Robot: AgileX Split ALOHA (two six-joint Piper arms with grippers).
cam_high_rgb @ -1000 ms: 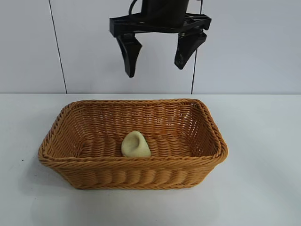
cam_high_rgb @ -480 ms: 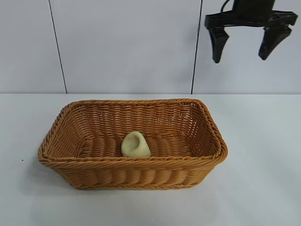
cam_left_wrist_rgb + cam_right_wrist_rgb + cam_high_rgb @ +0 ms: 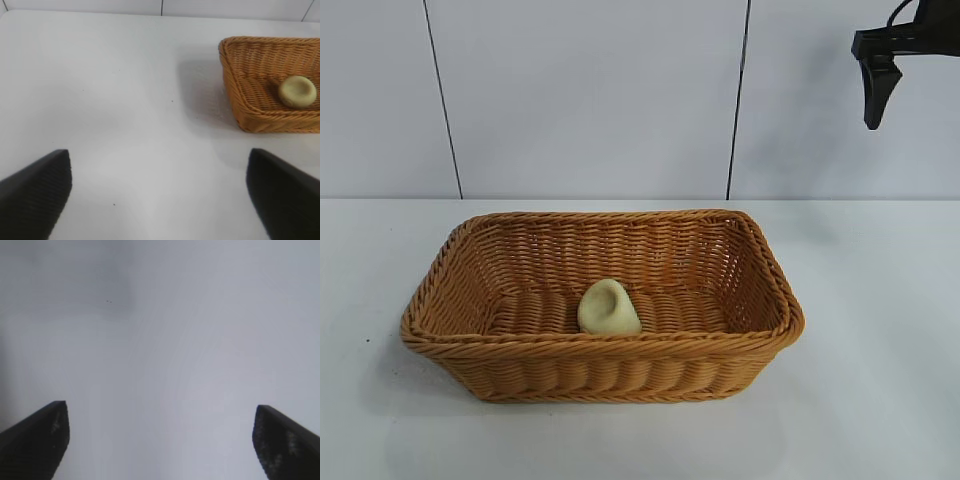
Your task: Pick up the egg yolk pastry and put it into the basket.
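1. The egg yolk pastry (image 3: 609,308), a small pale yellow-cream dome with a dimple on top, lies on the floor of the basket (image 3: 760,345), near the middle of its near long wall. Nothing holds it.
2. The right gripper (image 3: 160,440) hangs high above the table (image 3: 880,300) toward its far right corner. Its black fingers (image 3: 875,88) stand wide apart and empty; its wrist view shows only bare white table between them.
3. The left gripper (image 3: 159,192) hovers high over the table, well apart from the basket, its jaws wide and holding nothing.
4. From the left wrist view, the pastry (image 3: 297,91) sits about midway along the large rectangular orange-brown wicker basket (image 3: 235,65), clear of the braided rim.
5. Judged from how things lie, the placing looks done; what is left is clearing the right arm away.
6. To do that well, keep the right gripper high, above the rim, and its jaws wide so nothing catches the weave or tips the basket.
7. Carry it off toward the right edge of the table, not back over the basket.
8. The pastry leans slightly against the sloping wall, so a bump to the basket could roll it; no further contact is needed.
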